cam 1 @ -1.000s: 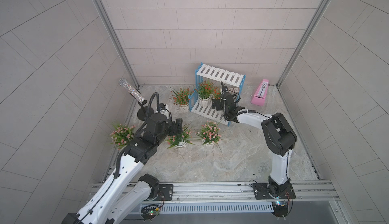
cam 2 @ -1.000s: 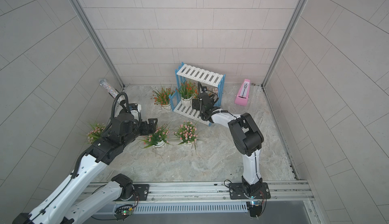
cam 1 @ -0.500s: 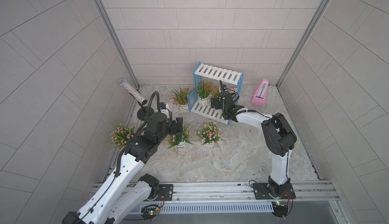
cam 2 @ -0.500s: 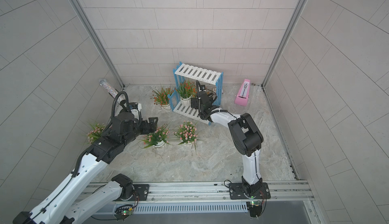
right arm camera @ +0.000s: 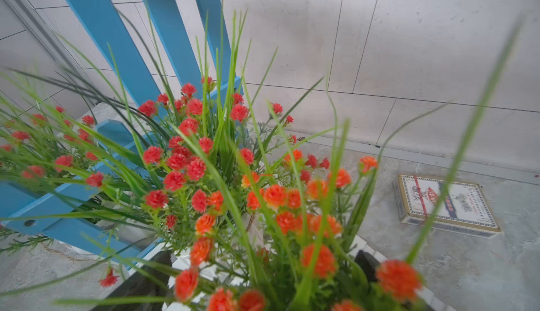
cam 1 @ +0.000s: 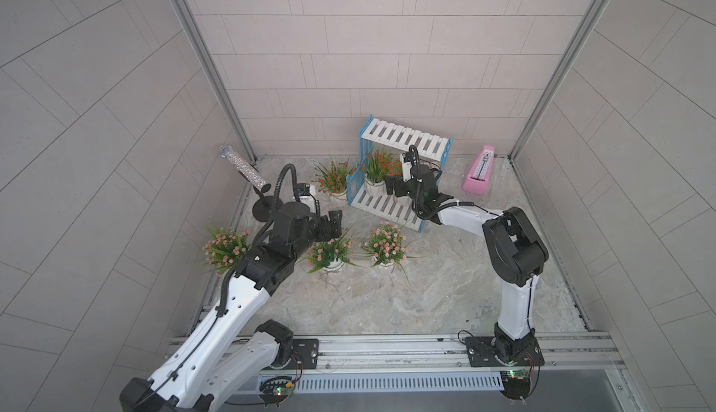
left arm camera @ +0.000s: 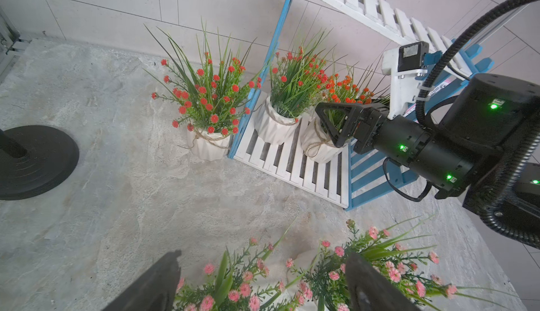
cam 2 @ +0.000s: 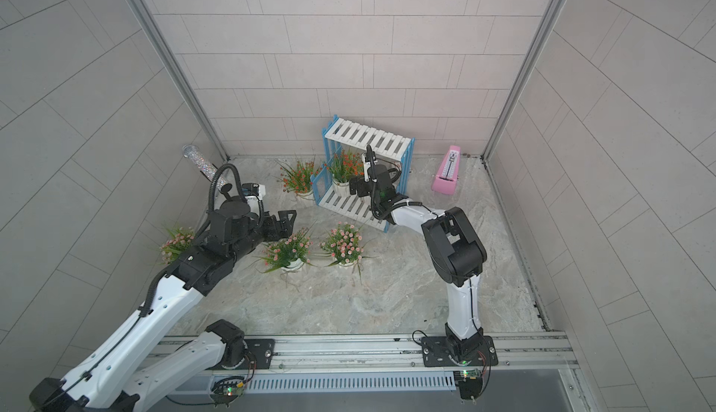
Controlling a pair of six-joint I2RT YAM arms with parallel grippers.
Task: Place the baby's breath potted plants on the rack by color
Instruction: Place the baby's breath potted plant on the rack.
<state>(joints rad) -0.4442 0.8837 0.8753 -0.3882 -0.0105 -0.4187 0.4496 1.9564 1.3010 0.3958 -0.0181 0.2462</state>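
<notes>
The rack [cam 1: 407,142] stands at the back, with white slats and blue sides. On its lower shelf [left arm camera: 292,163] stand two orange-red baby's breath potted plants [left arm camera: 276,125] [left arm camera: 317,148]. My right gripper [cam 1: 396,190] is open, its fingers [left arm camera: 336,125] on either side of the second plant's pot, which rests on the slats. A third orange-red plant [cam 1: 335,179] stands on the floor left of the rack. Three pink plants [cam 1: 224,245] [cam 1: 329,253] [cam 1: 385,241] stand on the floor in front. My left gripper [cam 1: 334,223] hangs open just above the middle pink one, holding nothing.
A pink metronome [cam 1: 479,173] stands right of the rack. A glittery tube on a black round-based stand [cam 1: 263,210] rises at the back left. A flat printed box [right arm camera: 447,204] lies on the floor behind the rack. Tiled walls close in three sides.
The right gripper has edged very slightly to the left at the lower shelf. The left arm has barely moved.
</notes>
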